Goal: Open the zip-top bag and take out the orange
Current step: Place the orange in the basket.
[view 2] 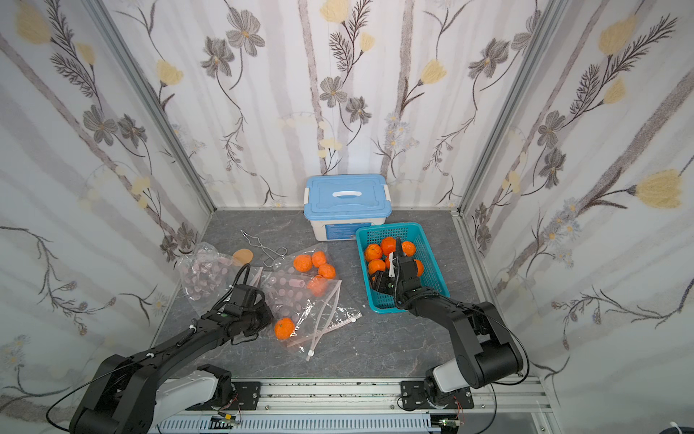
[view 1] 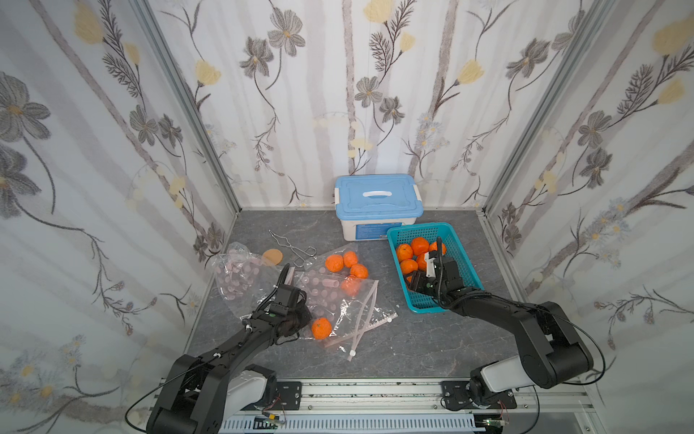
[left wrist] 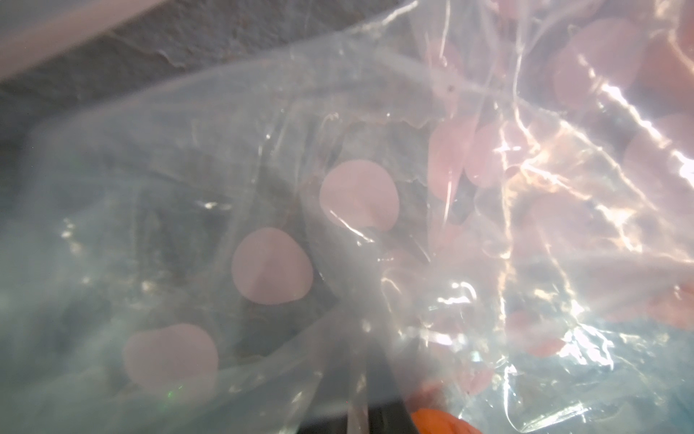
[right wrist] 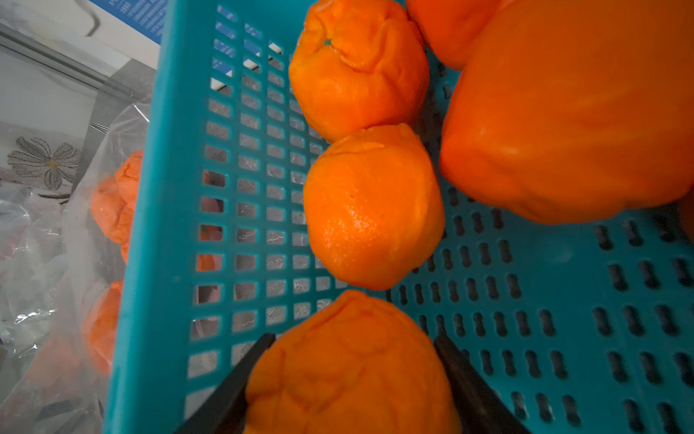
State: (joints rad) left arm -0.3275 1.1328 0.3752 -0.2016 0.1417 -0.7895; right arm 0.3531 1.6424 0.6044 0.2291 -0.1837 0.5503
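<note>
My right gripper has its fingers on either side of an orange, both against its peel. I cannot tell whether they squeeze it or merely flank it. That orange is inside the basket, and just ahead of the fingertips other oranges lie in a row. My left gripper is closed, pinching the spotted film of the bag, which spreads crumpled ahead of its fingertips. A second orange rests just beside those fingers, at the bag's mouth.
</note>
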